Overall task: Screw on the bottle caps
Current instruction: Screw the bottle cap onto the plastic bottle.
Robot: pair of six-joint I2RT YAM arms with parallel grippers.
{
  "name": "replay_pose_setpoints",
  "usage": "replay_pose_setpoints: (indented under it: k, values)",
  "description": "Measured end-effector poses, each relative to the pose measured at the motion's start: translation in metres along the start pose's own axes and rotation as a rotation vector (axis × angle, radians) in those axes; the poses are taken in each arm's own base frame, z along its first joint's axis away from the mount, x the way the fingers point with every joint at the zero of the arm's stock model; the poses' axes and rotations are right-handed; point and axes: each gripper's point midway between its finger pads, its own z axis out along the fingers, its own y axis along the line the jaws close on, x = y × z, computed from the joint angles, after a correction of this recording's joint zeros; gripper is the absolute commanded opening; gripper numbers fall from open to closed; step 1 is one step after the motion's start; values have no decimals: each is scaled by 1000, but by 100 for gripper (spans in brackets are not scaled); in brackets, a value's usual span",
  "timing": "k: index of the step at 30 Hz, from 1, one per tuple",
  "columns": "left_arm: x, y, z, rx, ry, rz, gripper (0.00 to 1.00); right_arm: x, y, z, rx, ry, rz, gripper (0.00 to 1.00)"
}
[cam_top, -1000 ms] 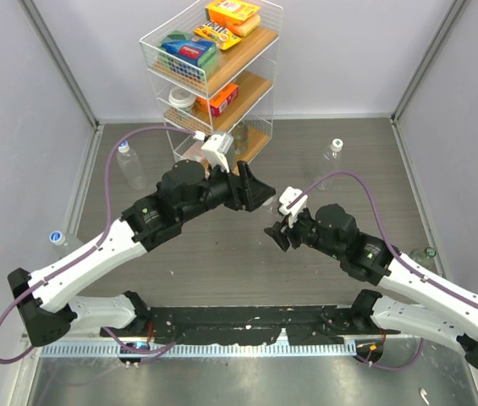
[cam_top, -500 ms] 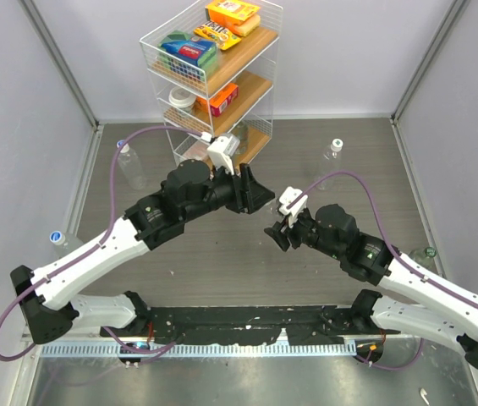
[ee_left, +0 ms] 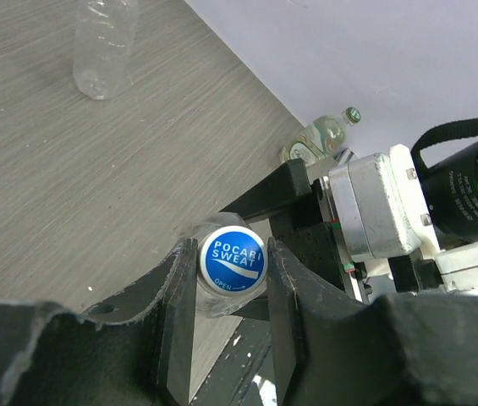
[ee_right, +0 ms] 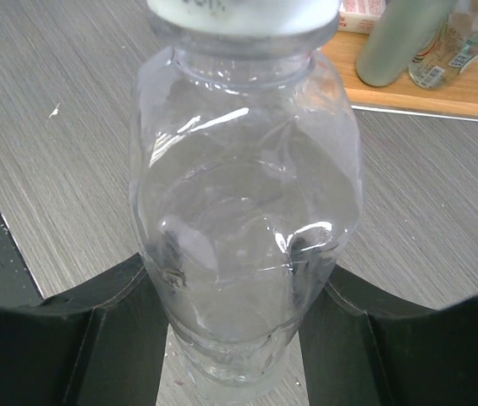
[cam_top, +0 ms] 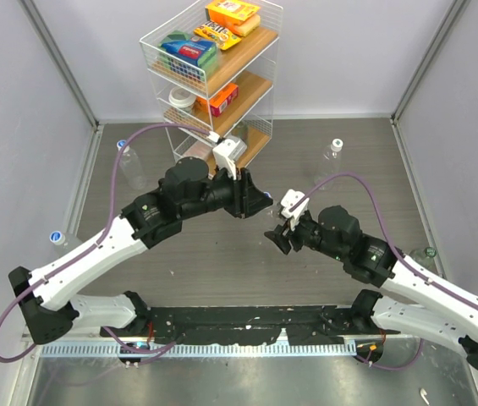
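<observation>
A grey wood-grain tabletop is seen, with a wire shelf rack at the upper middle of the top view. Spare clear bottles are left near the edges.

At the middle of that view the two hands are brought together. The right hand is clamped on the body of a clear ribbed bottle, which is held above the tabletop. The left hand is closed around the blue-topped bottle cap on its neck, with a finger apparently touching each side.

The cap could be cross-threaded if it is turned while tilted. The thin bottle could be squashed or spun in the right hand's grip, so that no thread is taken up.

"POCARI SWEAT" and "OPEN" are printed on the cap; the rack's packets cannot be read.
</observation>
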Motion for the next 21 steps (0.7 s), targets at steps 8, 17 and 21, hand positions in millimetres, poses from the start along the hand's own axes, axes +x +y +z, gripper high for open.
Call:
replay_pose_setpoints:
  k: [8, 17, 21]
  values:
    - [9, -22, -15, 173, 52, 139, 5, -8, 24, -8, -142, -41, -20, 1]
    - [61, -80, -65, 754, 173, 607, 0, -4, 102, -42, -639, -120, -128, 1]
    - [74, -90, -77, 923, 228, 695, 5, -1, 121, -50, -779, -128, -134, 1]
